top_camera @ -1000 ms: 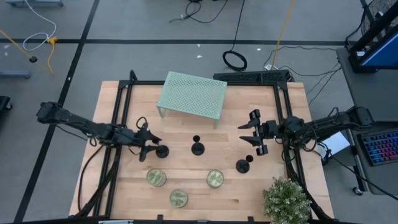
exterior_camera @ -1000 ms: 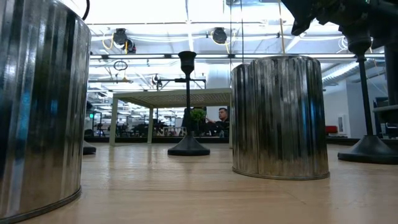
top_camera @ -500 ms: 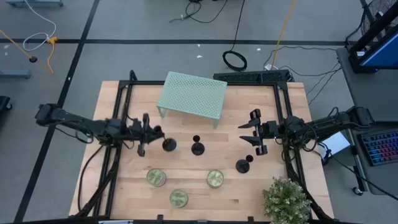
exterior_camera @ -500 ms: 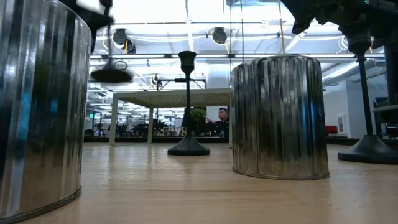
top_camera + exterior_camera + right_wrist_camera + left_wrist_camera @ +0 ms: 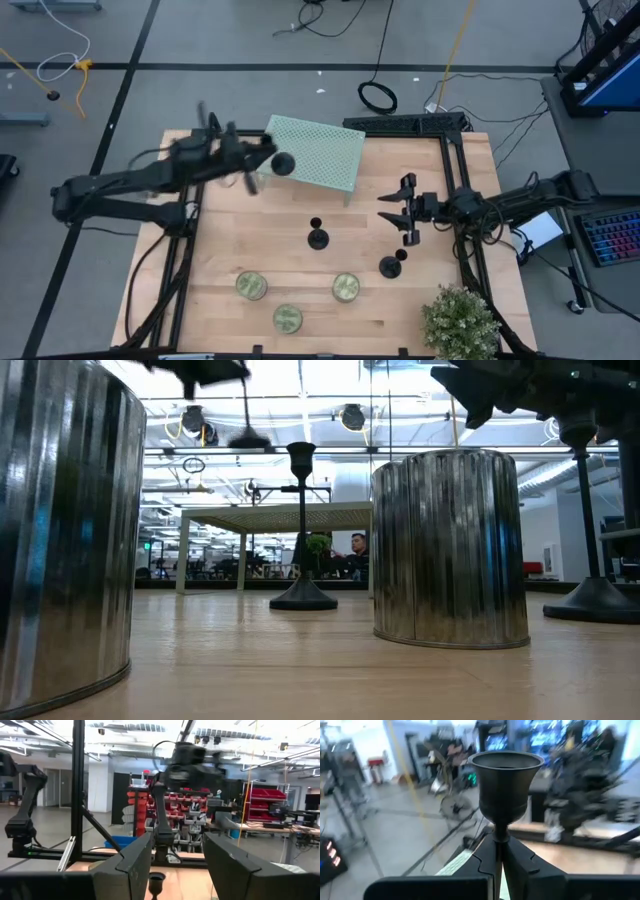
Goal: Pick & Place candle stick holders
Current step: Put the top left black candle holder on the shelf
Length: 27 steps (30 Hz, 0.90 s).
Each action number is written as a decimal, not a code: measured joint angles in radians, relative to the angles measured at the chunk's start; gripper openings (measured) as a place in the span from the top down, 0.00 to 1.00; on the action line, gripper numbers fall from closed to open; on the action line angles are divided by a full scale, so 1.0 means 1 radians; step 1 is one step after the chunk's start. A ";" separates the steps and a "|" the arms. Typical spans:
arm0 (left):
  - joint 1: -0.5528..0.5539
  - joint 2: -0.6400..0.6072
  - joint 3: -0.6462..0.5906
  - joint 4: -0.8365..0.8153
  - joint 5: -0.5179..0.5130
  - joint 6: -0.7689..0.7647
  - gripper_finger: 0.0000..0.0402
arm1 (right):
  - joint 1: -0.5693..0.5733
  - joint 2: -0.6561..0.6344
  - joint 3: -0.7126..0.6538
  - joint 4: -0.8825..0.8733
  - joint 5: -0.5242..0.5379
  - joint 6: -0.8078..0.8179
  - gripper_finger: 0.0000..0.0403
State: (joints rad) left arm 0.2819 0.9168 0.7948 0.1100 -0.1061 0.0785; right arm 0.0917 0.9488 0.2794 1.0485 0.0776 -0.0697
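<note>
Three black candle stick holders show. My left gripper [image 5: 252,160] is shut on one holder [image 5: 283,163], high over the near left corner of the green mesh rack [image 5: 310,150]. Its cup [image 5: 506,785] fills the left wrist view, and its base [image 5: 248,440] hangs high in the low view. The middle holder [image 5: 318,237] and the right holder [image 5: 390,265] stand on their bases on the table. My right gripper [image 5: 400,213] is open and empty, just far of the right holder. A holder's cup [image 5: 156,882] shows between its fingers. My left gripper pinches the holder's thin stem [image 5: 499,839] just below the cup, between its two fingers. The fingers lie across the stem. The holder is lifted clear, roughly upright, with its round base [image 5: 283,163] hanging below the fingers.
Three round metal tins with green tops [image 5: 251,285] [image 5: 287,318] [image 5: 346,287] stand near the front edge; two of them loom large in the low view [image 5: 450,550]. A potted plant [image 5: 460,322] stands at the front right corner. A black frame [image 5: 200,190] runs along both table sides.
My left gripper has taken the left holder off the table, lifted it high and carried it toward the far edge and right, up to the green rack's near left corner. The holder has stayed in the shut fingers, now well clear of the table.
</note>
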 joint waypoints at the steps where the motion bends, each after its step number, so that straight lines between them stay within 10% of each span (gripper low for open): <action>1: 0.047 0.036 0.000 0.022 0.027 -0.008 0.97 | 0.000 0.007 0.000 0.001 0.000 0.008 0.58; 12: 0.441 0.307 0.001 0.205 0.192 -0.100 0.97 | 0.000 0.069 0.000 0.009 0.000 0.058 0.58; 27: 0.516 0.406 0.001 0.276 0.263 -0.091 0.94 | 0.002 0.114 0.000 0.009 0.000 0.056 0.58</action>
State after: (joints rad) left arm 0.7982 1.3228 0.7960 0.3861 0.1570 -0.0124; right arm 0.0933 1.0630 0.2794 1.0573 0.0778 -0.0139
